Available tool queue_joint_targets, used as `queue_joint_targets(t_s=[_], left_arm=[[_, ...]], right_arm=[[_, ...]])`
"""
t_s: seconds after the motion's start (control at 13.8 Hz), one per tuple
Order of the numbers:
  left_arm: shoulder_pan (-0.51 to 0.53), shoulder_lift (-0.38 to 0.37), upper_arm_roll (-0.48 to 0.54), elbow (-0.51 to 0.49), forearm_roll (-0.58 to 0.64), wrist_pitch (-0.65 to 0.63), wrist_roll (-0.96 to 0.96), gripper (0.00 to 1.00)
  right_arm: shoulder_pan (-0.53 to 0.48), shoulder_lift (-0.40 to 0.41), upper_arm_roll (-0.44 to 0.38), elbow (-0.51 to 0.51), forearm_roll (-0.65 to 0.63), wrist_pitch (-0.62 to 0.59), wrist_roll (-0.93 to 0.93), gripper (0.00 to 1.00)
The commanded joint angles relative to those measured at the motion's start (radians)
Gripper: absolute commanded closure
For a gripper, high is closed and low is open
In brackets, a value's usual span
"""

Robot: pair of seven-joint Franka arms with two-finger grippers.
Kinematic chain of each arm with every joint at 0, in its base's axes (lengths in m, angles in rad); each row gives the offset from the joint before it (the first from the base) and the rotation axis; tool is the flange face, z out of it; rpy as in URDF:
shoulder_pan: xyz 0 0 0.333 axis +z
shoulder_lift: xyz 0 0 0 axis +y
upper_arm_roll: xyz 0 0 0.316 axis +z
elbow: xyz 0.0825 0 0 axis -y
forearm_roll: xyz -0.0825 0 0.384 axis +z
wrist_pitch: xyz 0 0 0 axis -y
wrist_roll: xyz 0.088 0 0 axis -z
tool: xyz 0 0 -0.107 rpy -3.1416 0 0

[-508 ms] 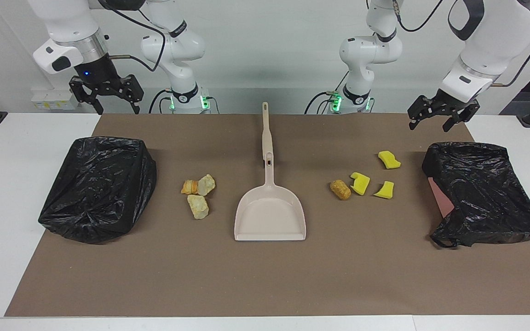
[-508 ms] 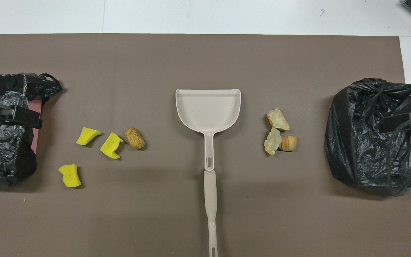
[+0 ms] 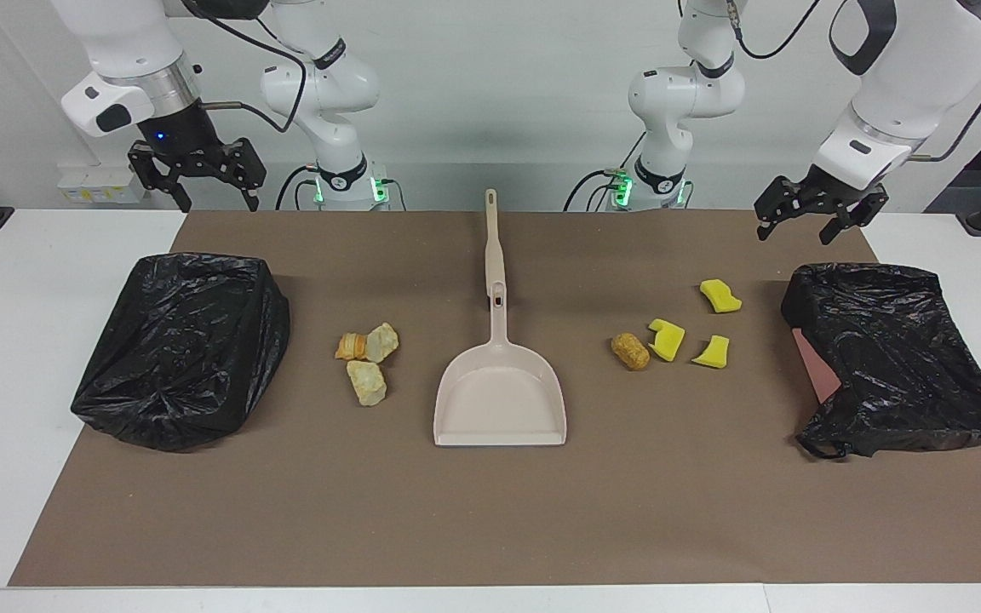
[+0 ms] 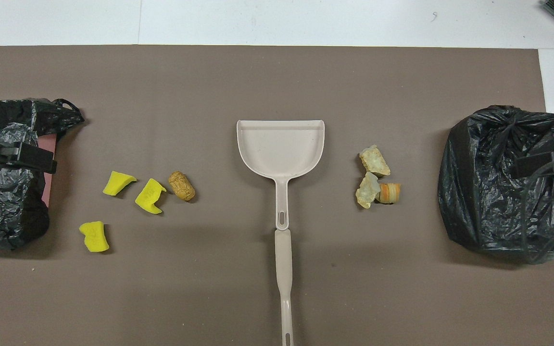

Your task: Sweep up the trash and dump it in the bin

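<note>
We see both arms waiting, raised, nothing held. Left tool (image 3: 820, 218) hangs over the edge of the brown mat (image 3: 490, 511) at the left arm's end, jaws spread wide and empty; right tool (image 3: 197, 179) hangs at the right arm's end, fingers also apart and empty.

Below the left tool sits a black-bagged bin (image 3: 895, 358); its opening is hard to read from here, possibly tipped on its side. Between that bin and the beige dustpan (image 3: 499, 400): three yellow sponge chunks (image 3: 668, 338), (image 3: 719, 295), (image 3: 713, 352) and a brown cork-like roll (image 3: 630, 351), all loose on the mat and well apart from the left tool.

Below the right tool sits a second black-bagged bin (image 3: 184, 349). Between it and the dustpan: two pale bread-like lumps (image 3: 367, 382), (image 3: 382, 341) and an orange lump (image 3: 350, 346), clustered and touching.

Dustpan lies flat mid-table, handle pointing toward the robots, untouched by either tool. We see no trash in the pan.
</note>
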Motion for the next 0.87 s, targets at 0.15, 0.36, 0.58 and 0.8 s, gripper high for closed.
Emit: queue_joint_targets(t_s=[0.15,0.36,0.58,0.8], left_arm=[[-0.01,-0.004,0.007,-0.003,-0.002,-0.013,0.016,0.0],[-0.017,-0.006,0.007,-0.009,-0.002,-0.014,0.016,0.0],[-0.017,-0.013,0.005,-0.023,-0.002,-0.017,0.017,0.0],[-0.036,-0.033,0.004,-0.075,-0.008,-0.006,0.017,0.0]], right_arm=[[-0.005,-0.006,0.0,-0.003,0.014,0.004,-0.006,0.0],[-0.005,-0.007,0.0,-0.003,0.014,0.004,-0.006,0.0],[-0.005,-0.007,0.0,-0.003,0.013,0.004,-0.006,0.0],[-0.005,-0.007,0.0,-0.003,0.013,0.004,-0.006,0.0]])
